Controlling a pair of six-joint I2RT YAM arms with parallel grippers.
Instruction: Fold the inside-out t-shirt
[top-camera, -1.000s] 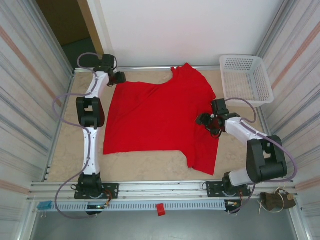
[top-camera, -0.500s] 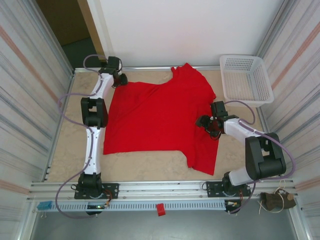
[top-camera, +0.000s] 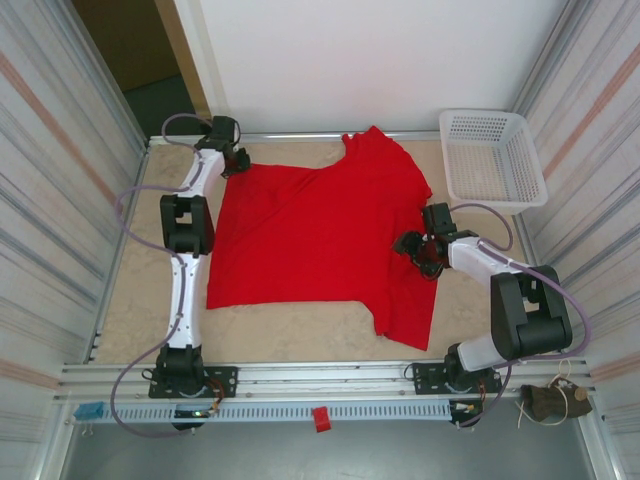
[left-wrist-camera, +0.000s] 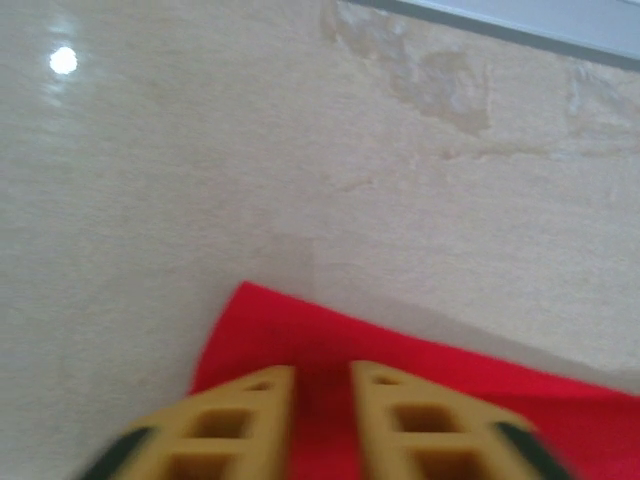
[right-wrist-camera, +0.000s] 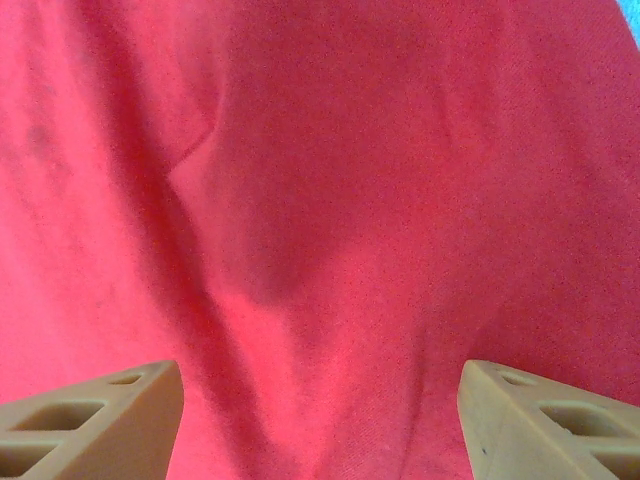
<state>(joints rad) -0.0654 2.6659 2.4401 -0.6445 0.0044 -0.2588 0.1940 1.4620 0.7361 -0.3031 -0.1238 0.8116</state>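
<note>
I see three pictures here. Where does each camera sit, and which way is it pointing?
Top external: fixed above and behind the robot, facing down at the table, red t-shirt and white basket; the left arm and right arm show whole.
Left wrist: on the left arm, looking down past the left gripper, fingers close-set, at the t-shirt's far left corner and bare table.
Right wrist: on the right arm, looking down past the right gripper, fingers wide apart, at the t-shirt.
Shared: top external and left wrist both show that corner.

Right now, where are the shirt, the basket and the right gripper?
t-shirt (top-camera: 310, 235), top view, middle of cloth.
basket (top-camera: 490, 160), top view, lattice floor.
right gripper (right-wrist-camera: 320, 400), right wrist view, midway between fingertips.
</note>
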